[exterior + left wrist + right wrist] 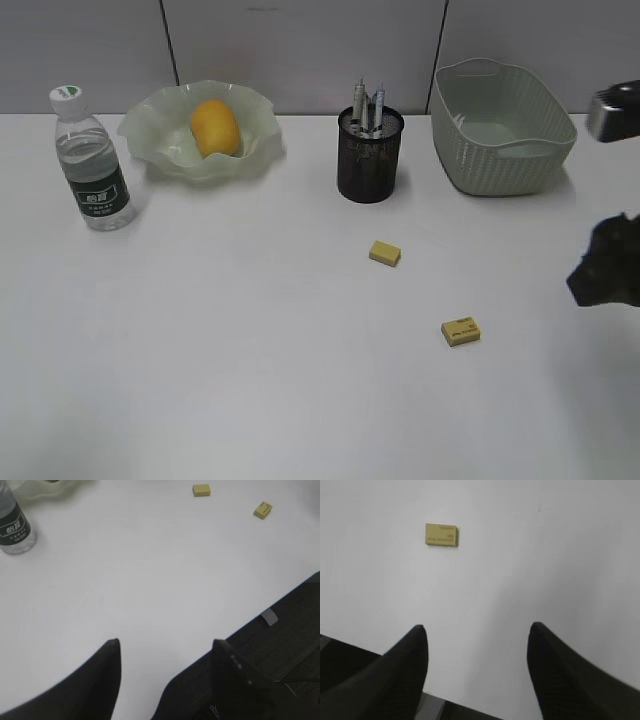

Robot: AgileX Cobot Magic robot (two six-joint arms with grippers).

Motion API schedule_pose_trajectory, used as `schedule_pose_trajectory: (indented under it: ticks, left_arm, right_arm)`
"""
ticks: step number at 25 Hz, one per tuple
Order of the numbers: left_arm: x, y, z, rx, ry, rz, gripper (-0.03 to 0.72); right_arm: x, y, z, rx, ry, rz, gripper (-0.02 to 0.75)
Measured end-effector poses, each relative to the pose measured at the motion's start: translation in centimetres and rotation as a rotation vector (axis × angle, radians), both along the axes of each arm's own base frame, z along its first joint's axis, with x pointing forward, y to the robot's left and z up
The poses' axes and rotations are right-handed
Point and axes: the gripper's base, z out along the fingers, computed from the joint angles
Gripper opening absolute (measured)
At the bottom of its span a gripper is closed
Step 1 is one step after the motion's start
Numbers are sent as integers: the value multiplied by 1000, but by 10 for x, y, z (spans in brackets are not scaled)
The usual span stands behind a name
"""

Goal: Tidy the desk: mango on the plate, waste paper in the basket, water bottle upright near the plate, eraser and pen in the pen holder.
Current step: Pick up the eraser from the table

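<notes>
Mango (215, 128) in plate (160, 128), water bottle (90, 160) upright just left. Pens in pen holder (369, 160), basket (502, 130) to its right. Two erasers, (385, 253) and (460, 331), loose on worktop (220, 340).

Up at the back, a grey panelled wall (300, 50) spans the scene, split by dark vertical seams (170, 40), far beyond both sets of jaws. Now the left wrist view: a dark surface (295, 630) fills the corner right of the jaws, and a small grey tab (269, 616) sits on it, just up and right of the right-hand jaw's tip.
</notes>
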Motion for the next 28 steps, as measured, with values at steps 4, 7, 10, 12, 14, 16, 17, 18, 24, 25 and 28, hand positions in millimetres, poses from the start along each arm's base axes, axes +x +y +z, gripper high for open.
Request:
schedule_pose_trajectory:
  ticks: [4,7,10,12,14,16,17,18,24,25,28]
  left_arm:
    - [0,0,0,0,0,0,436]
    - [0,0,0,0,0,0,436]
    - [0,0,0,0,0,0,436]
    - [0,0,0,0,0,0,436]
    - [0,0,0,0,0,0,436]
    - [0,0,0,0,0,0,436]
    - [0,0,0,0,0,0,436]
    - [0,0,0,0,0,0,436]
    - [0,0,0,-1,1,0,436]
    - [0,0,0,-1,1,0,436]
    - [0,0,0,-1,1,0,436]
  right_arm:
    - [34,18,-25,19,124,-33,495]
    - [50,27,-49,31,206,-59,495]
    - [59,32,-68,35,250,-74,495]
    - [62,37,-77,31,259,-71,495]
    - [64,43,-85,29,253,-59,495]
    - [65,52,-90,19,224,-37,495]
    - [66,55,-92,9,208,-27,495]
    - [65,59,-94,-5,196,-16,495]
    - [68,65,-110,-77,171,-9,540]
    - [69,65,-111,-79,168,-10,565]
    - [71,66,-113,-72,149,-7,603]
